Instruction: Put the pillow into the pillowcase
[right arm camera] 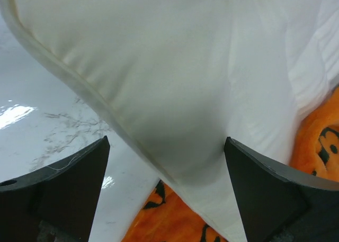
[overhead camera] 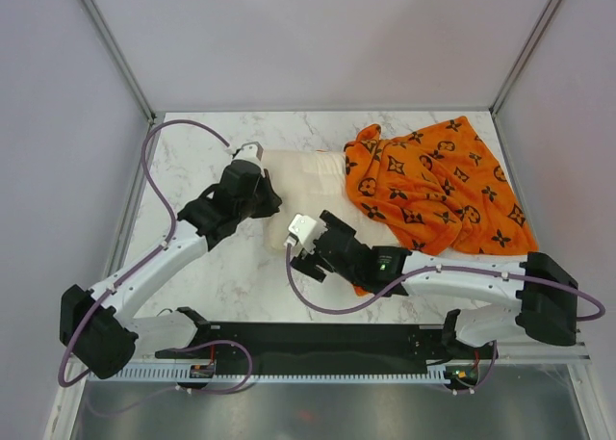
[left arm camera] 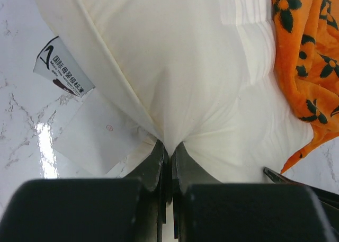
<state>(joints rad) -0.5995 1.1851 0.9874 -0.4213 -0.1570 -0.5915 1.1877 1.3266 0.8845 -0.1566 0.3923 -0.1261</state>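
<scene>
L tool (left arm camera: 169, 149) pinched tight on a pillow (left arm camera: 175, 62) fold at its tips. R tool (right arm camera: 167, 141) wide open, pillow edge btwn its fingers, ungripped. Pillow's soft, light, squashy, so grab seam; floppy pillowcase (right arm camera: 318, 141) just past R tips.

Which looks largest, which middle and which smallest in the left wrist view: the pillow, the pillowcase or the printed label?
1. pillow: fills most of the view.
2. pillowcase: only a strip at the right edge shows.
3. printed label: clearly smallest.
</scene>
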